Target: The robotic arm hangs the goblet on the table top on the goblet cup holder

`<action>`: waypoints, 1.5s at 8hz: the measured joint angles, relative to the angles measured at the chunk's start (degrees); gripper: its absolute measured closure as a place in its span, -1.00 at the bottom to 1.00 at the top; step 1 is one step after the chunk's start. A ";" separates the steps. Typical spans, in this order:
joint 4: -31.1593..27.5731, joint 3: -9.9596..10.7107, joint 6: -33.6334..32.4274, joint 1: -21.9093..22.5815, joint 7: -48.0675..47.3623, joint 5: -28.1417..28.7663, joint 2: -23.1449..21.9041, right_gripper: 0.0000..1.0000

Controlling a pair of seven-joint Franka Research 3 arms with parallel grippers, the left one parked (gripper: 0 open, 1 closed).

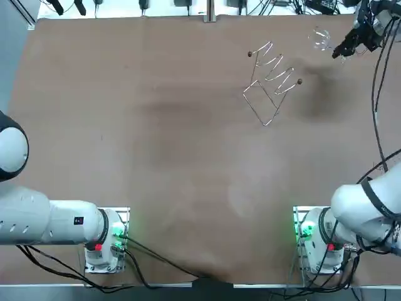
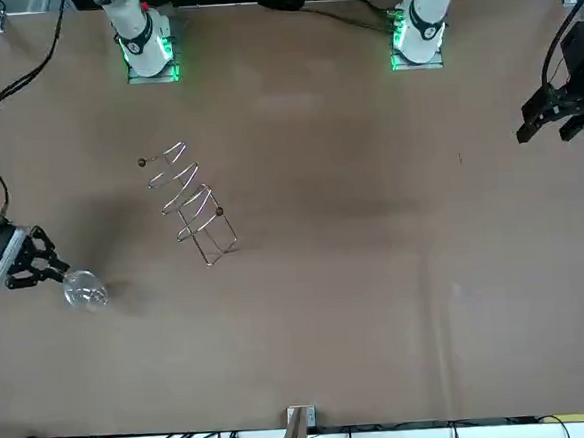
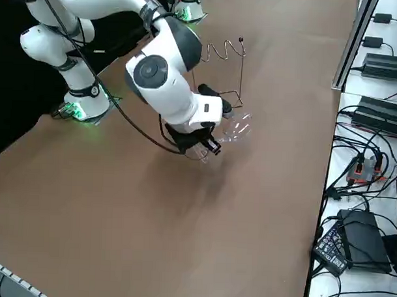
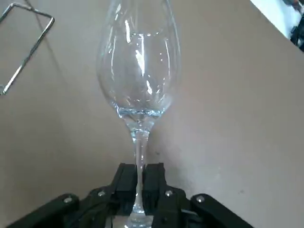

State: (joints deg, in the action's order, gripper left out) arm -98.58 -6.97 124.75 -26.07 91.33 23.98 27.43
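— What can go wrong from here?
— Your right gripper (image 4: 140,183) is clamped on the thin stem of the goblet (image 4: 140,71). If you swing quickly, the glass can turn or slip between the pads, and the bowl may knock the goblet cup holder (image 1: 270,81).
— And where is the goblet?
— In the top view its bowl sticks out at 10 o'clock from the gripper. It is at 2 o'clock from the holder, well apart.
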 joint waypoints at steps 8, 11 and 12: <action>-6.01 -0.04 -7.00 3.03 -37.25 -0.49 -5.52 0.76; -5.91 -0.05 -12.55 3.49 -50.91 -1.51 -6.98 0.76; -5.39 -0.05 -15.09 3.59 -55.27 -1.68 -7.21 0.76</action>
State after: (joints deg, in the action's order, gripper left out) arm -103.96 -7.02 109.65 -22.48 36.05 22.30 20.22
